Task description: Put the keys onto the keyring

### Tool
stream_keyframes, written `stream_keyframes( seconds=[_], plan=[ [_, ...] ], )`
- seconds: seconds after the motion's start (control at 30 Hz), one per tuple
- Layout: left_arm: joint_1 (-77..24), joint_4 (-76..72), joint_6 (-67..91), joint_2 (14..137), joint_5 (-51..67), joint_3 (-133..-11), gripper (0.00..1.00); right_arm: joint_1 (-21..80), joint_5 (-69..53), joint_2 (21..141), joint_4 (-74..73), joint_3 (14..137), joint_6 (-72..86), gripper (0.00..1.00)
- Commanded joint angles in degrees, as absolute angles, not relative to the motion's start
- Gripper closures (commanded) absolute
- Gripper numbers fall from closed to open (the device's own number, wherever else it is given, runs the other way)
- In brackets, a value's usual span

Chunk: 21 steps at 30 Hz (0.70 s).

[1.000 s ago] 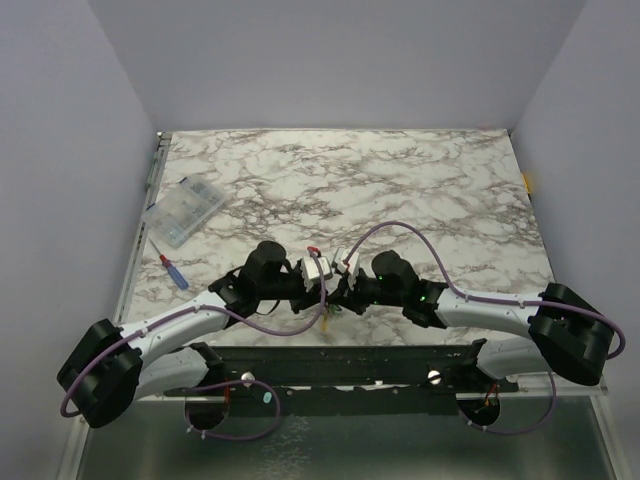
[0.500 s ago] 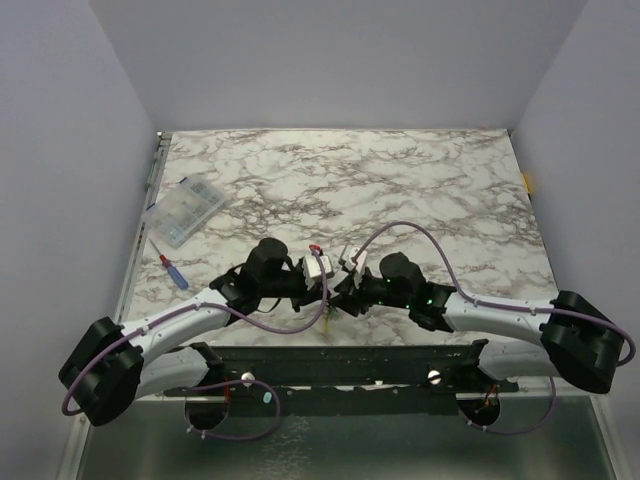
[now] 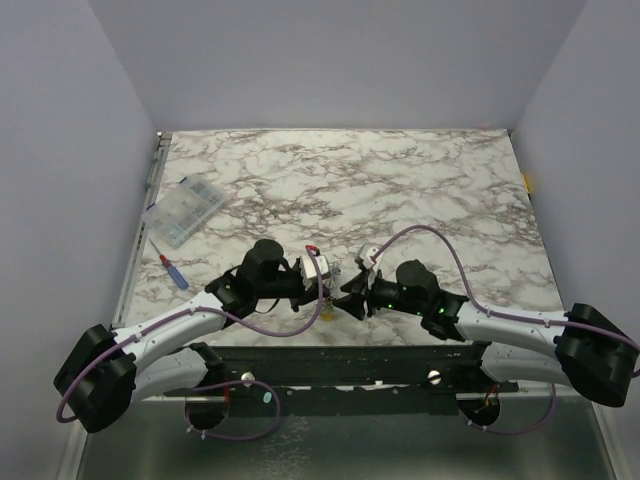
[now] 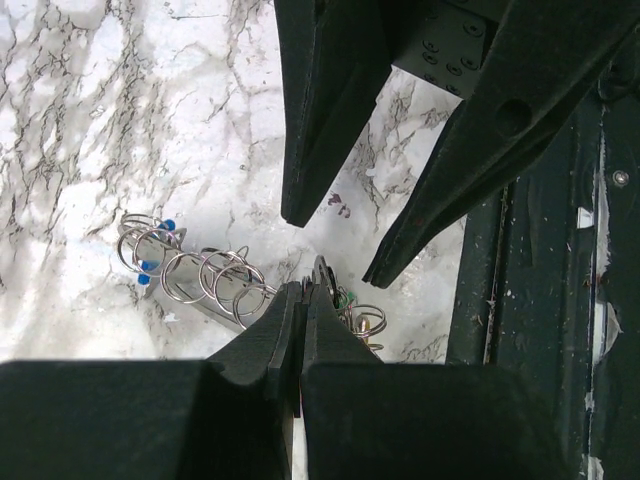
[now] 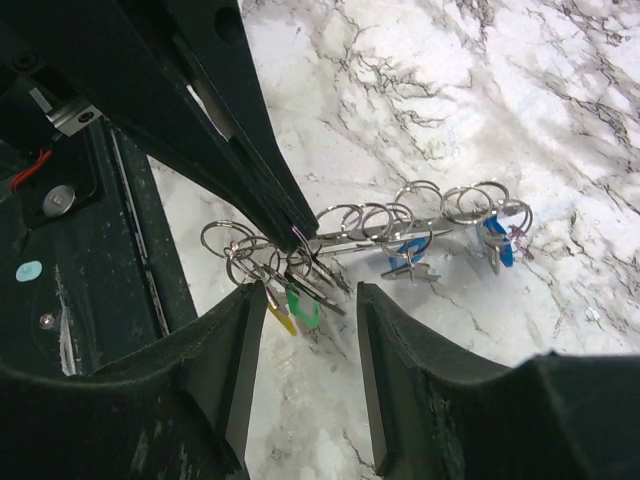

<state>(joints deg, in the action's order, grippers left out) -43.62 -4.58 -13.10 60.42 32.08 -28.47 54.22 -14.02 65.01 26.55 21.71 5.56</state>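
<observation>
Left tool (image 4: 305,292) is pinched together, tip at the keyring (image 5: 240,255), though we cannot tell whether it grips; right tool (image 5: 308,292) stands apart opposite. With the keys (image 5: 300,305) just beside the keyring, we should steady it, then thread slowly.

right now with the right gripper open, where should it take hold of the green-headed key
Grip the small green-headed metal key by its plastic head, probably from the side: it hangs above the marble tabletop between the fingers of the open right gripper. Mind the yellow-headed key close beside it and the left gripper shut on the thin silver keyring just beyond.
</observation>
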Motion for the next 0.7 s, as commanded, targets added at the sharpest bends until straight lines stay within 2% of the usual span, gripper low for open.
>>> stream_keyframes(
  seconds=[0.0,0.37,0.67],
  plan=[
    [-43.77,-6.52,-12.56,58.98,31.37,-27.69,1.0,53.54,-14.83,64.22,30.79,19.84,8.9,0.5],
    [-43.8,-9.03,-11.39,57.17,32.06,-26.27,1.0,52.21,-17.1,68.38,41.92,18.46,15.1,0.56],
    [-43.85,-13.6,-8.2,55.01,32.12,-25.16,1.0,52.12,-20.68,74.22,47.83,19.33,17.17,0.72]
  ],
)
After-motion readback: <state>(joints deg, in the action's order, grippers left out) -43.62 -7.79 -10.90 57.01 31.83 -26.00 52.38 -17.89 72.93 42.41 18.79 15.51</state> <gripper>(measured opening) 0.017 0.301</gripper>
